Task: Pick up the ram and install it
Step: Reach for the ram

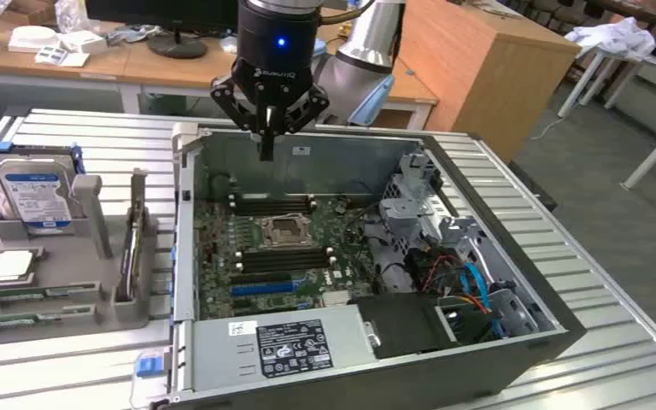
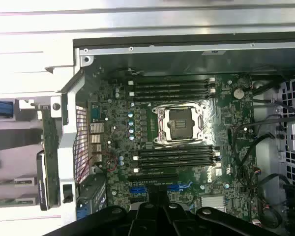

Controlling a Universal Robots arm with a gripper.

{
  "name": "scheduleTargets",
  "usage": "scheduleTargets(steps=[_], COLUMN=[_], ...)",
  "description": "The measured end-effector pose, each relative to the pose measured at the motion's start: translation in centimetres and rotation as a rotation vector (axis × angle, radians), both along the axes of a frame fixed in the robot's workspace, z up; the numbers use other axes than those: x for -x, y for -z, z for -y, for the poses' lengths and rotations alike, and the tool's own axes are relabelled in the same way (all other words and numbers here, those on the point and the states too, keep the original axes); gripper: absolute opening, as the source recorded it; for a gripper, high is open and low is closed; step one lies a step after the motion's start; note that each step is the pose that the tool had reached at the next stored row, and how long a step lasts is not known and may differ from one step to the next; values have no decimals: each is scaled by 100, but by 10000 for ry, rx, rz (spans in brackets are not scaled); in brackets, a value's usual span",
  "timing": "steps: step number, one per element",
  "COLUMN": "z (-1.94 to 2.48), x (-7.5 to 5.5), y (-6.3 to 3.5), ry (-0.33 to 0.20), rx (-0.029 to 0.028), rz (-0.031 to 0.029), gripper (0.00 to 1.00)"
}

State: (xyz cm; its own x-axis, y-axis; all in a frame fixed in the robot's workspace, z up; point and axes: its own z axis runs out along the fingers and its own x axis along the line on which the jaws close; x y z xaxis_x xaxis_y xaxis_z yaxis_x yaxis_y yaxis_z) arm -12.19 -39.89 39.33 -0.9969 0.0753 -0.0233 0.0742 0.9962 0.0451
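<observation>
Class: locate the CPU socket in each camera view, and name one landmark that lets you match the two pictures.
Exterior view: the CPU socket sits in the middle of the motherboard, inside the open computer case.
Wrist view: the CPU socket, silver-framed, lies mid-board.
Shared landmark: the black memory slots flank it on two sides in both.
</observation>
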Motion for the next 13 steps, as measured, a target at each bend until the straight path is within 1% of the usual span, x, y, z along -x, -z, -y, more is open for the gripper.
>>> scheduleTargets(steps=[13], z=[0], x=[7], y=[0], ry=[0], rx=[0], rz=[11], gripper=[11])
